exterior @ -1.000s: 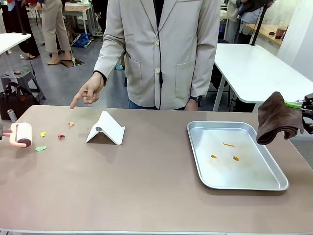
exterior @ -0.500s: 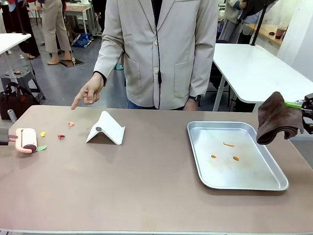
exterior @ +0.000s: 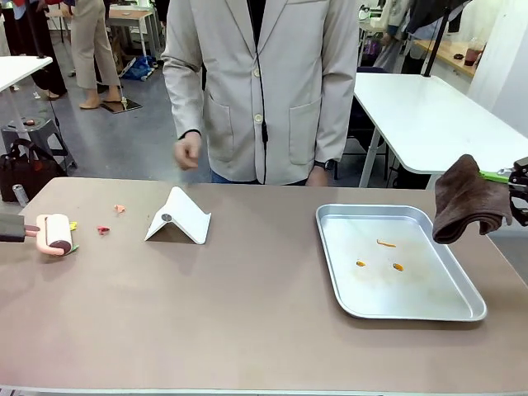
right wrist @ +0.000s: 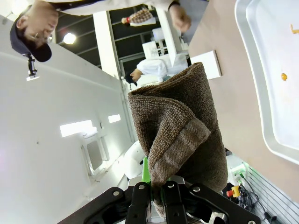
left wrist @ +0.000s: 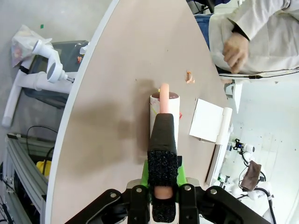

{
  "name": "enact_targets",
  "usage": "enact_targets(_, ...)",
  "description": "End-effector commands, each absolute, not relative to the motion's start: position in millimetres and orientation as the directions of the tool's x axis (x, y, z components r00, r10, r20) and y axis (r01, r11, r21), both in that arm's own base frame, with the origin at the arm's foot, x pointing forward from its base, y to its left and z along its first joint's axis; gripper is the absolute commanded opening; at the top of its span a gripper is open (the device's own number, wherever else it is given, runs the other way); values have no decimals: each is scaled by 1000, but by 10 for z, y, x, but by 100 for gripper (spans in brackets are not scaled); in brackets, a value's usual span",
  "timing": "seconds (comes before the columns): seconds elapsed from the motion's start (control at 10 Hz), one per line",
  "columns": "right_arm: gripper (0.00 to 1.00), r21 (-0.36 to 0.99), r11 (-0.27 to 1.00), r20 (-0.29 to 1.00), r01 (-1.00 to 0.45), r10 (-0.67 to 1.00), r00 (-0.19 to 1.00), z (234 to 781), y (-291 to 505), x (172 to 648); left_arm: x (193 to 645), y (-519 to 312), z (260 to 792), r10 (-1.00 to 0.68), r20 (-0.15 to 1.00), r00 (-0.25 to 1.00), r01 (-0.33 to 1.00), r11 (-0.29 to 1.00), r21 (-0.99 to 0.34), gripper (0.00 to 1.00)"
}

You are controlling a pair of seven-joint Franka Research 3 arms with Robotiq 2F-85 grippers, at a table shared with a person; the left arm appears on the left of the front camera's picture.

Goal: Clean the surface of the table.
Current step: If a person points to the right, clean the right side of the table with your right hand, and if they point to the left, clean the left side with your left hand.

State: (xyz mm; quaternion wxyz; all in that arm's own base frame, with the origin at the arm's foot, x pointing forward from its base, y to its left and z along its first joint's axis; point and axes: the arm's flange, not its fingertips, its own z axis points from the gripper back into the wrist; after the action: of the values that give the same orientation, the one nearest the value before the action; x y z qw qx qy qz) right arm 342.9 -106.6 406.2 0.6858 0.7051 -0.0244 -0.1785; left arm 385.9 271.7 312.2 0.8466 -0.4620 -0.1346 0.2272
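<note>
Taupe table (exterior: 247,330) right across the middle of the room, a person at its twelve o'clock side with one hand (exterior: 188,153) curled up off the top. Over at nine o'clock, the left gripper (left wrist: 163,186) has its jaws pressed tight on the handle of a roller (exterior: 58,233), and the drum looks to be down on the surface right among the scraps (exterior: 103,230). A yellow bit and a green bit peek out touching the drum, while a red one and a pinkish one lie just beside it, toward the white stand (exterior: 177,219) at eleven. So I'd call that patch barely begun, with nothing plainly picked up yet. At three o'clock sits the tray (exterior: 462,312) with orange smears (exterior: 386,243) in it, untouched as far as I can see. Past the table's three o'clock edge, the right gripper (exterior: 520,194) pinches a brown cloth (exterior: 466,202), which hangs bunched in the air, well apart from any surface. My read is that we're early: loose scraps to roll up on the nine o'clock side, and the wiping not yet started.
</note>
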Motion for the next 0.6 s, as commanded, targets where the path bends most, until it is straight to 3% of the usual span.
enact_targets(0.0,0,976,-83,-216,201,-286,934,4101,-1073,3443,3838,2561,3058,524,-13,852,-312,488,-815,22)
enact_targets(0.5,0,976,-83,-216,201,-286,934,4101,-1073,3443,3996,2354,3060,527,-50,848,-350,486,-801,22)
